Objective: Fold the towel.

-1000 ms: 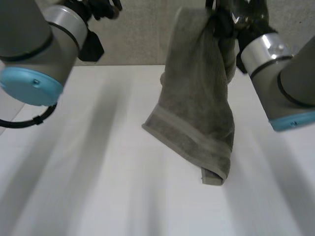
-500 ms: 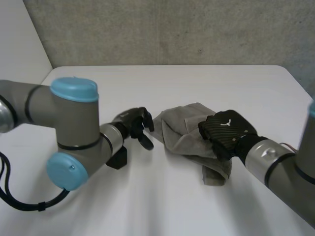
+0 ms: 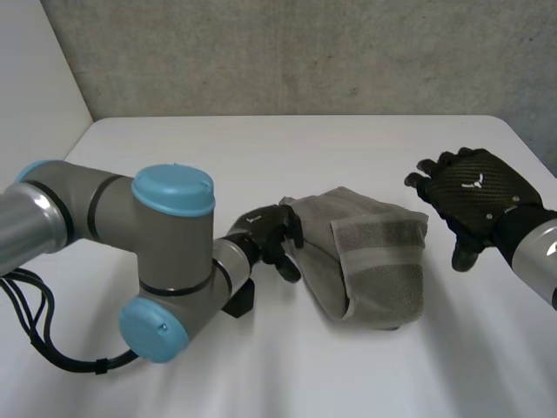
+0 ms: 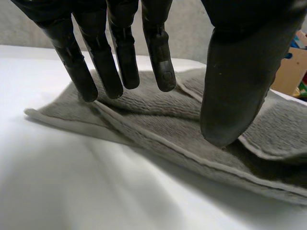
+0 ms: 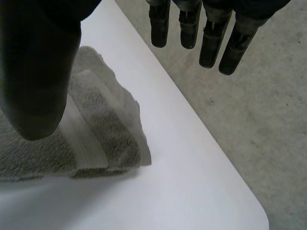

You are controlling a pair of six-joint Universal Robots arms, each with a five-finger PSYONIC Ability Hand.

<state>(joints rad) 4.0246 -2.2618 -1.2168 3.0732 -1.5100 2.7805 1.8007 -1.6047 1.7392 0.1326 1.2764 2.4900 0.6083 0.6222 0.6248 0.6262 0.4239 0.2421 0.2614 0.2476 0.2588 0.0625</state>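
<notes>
**Towel doubled on the worktop, fold not yet square**

The towel lay in the middle of the white worktop, doubled over itself. Its banded end was on top and a thick fold ran round its left and near sides. The edges did not line up, and the layers looked loose rather than flat.

The left hand was low at the towel's left edge. In its wrist view its fingers were straight and spread over the cloth, tips just above or lightly on the upper layer. The thumb reached down near a hem, and nothing was pinched. The right hand hovered well apart from the towel, off its right side, fingers straight and spread, holding nothing.

The step in hand appeared to be taking a fresh hold for the next fold. To do it well, the left hand would probably need to pinch only the top layer at a corner, not the whole stack. The layers lay close, and a deep grab would likely drag everything. The right hand would likely do best coming down on the matching corner of the same edge. Both corners would then travel together and the hem would land parallel to the one beneath. The cloth looked limp and clinging, so a slow, low carry and a flat press afterwards would probably keep the fold from slumping.
</notes>
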